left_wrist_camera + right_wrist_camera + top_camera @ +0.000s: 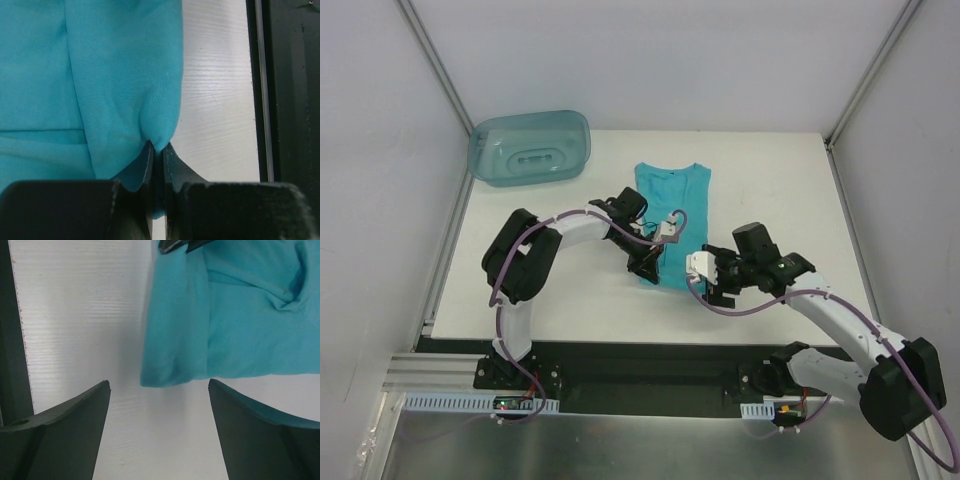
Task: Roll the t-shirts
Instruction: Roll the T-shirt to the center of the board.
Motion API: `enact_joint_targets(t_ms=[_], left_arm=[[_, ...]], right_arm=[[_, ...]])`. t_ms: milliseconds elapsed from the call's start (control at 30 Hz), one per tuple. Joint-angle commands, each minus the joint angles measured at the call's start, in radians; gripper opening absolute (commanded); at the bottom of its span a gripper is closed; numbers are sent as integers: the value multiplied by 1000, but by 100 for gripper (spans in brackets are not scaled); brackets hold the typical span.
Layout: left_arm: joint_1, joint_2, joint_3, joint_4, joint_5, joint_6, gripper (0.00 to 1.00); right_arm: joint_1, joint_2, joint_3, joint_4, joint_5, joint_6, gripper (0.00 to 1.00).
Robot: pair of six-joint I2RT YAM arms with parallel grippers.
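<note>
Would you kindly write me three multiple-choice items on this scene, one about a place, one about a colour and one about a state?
1. Where does the bin stand?
A. at the table's far left corner
B. at its near right corner
C. at its near left corner

2. What colour is the t-shirt?
A. red
B. turquoise
C. white

3. How is the left gripper?
A. open above the bin
B. open on bare table
C. shut on the t-shirt's edge

Answers: 1 A, the top view shows it far left; 2 B, every view shows turquoise cloth; 3 C, the left wrist view shows fabric pinched between closed fingers.
</note>
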Motion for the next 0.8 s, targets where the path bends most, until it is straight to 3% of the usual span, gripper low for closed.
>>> enact_joint_targets(t_ms=[0, 433, 533, 567, 667, 767], left_arm=[[14, 28, 51, -44, 97, -29, 0], [37, 90, 117, -42, 150, -86, 0], [48, 95, 126, -48, 159, -89, 0], [52, 99, 129, -54, 163, -95, 0], [78, 114, 155, -90, 198, -136, 0], [112, 134, 195, -131, 268, -194, 0]], right_arm=[[42, 42, -45, 115, 27, -63, 84], [106, 298, -22, 279, 118, -29, 83], [111, 361, -3, 295, 157, -27, 67], [111, 376, 2, 293, 165, -13, 52], [100, 402, 40, 225, 151, 10, 21], [68, 404, 97, 46, 41, -16, 13]])
